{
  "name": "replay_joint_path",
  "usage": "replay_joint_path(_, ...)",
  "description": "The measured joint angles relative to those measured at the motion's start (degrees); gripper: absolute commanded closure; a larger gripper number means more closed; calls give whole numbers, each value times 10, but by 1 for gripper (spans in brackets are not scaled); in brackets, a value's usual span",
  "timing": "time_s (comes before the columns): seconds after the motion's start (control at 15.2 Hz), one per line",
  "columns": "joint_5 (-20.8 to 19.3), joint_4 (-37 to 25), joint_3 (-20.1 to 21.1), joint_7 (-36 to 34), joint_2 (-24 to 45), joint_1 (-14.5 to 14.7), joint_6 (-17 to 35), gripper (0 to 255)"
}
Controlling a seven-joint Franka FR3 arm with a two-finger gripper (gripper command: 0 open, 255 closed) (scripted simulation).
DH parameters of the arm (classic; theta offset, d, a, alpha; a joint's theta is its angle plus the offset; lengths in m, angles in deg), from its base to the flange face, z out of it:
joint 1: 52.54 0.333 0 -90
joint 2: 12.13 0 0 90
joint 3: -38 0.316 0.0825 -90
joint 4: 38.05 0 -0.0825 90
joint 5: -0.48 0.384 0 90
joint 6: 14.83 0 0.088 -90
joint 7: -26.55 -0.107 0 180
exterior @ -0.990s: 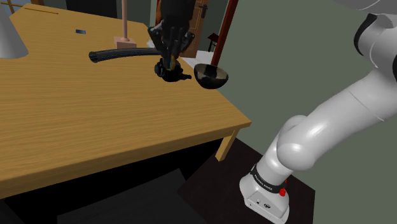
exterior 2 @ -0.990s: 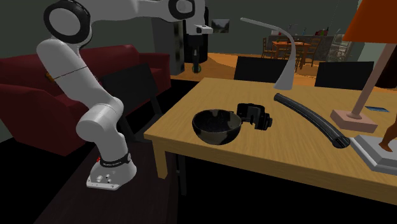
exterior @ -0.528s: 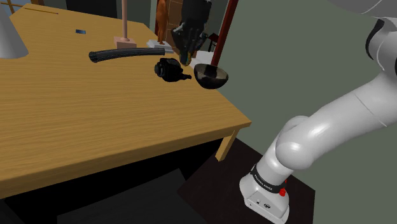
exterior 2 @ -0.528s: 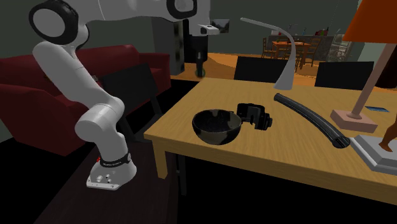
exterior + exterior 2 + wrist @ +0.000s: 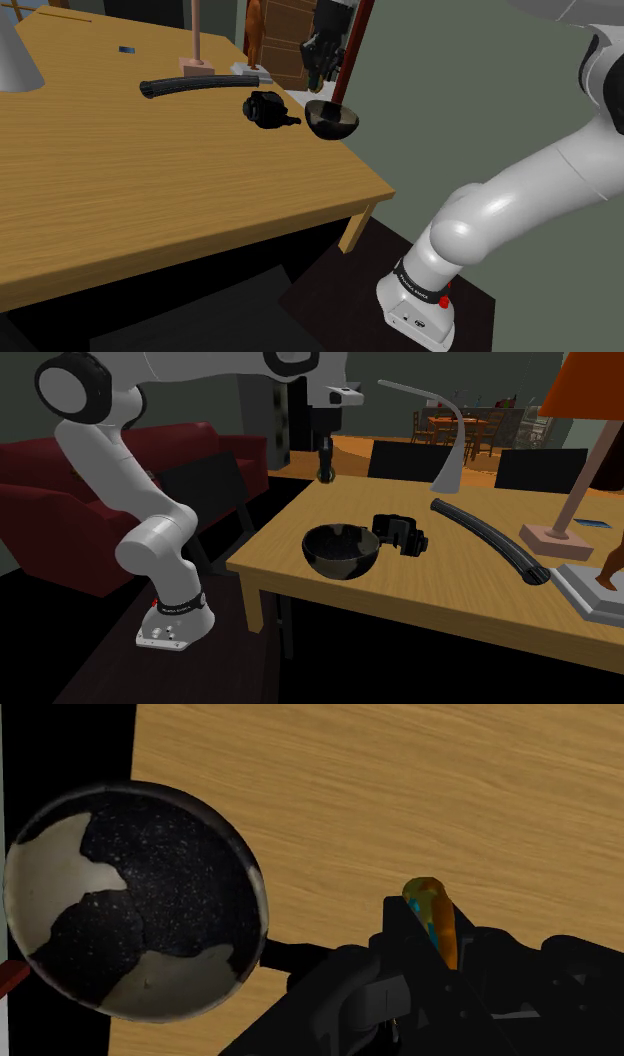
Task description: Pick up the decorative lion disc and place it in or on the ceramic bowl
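My gripper [image 5: 319, 76] hangs high over the table's far corner, up and just behind the bowl [image 5: 332, 119]. It is shut on a small orange and teal lion disc [image 5: 434, 912], which it clasps edge-on between the black fingers [image 5: 402, 936]. In the second exterior view the gripper [image 5: 324, 472] sits above and beyond the bowl [image 5: 342, 551]. The bowl [image 5: 130, 899] is dark and speckled with pale patches and stands upright at the table's corner. It holds nothing.
A black gadget [image 5: 266, 108] lies on the wooden table [image 5: 120, 180] right beside the bowl. A long black tube [image 5: 489, 537] lies farther back. Behind it stand a lamp base [image 5: 548, 538] and a white desk lamp [image 5: 452, 447]. The table's edge runs close past the bowl.
The gripper was already high up with the disc in it. It travelled toward the shoulder view's right and now hangs near the bowl.
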Motion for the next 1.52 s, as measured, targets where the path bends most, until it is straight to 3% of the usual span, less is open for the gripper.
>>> replay_joint_path(0.79,-37,-42,-109,159,60,-57,16,255)
replay_joint_path(1.52,-39,43,-114,165,55,-59,96,255)
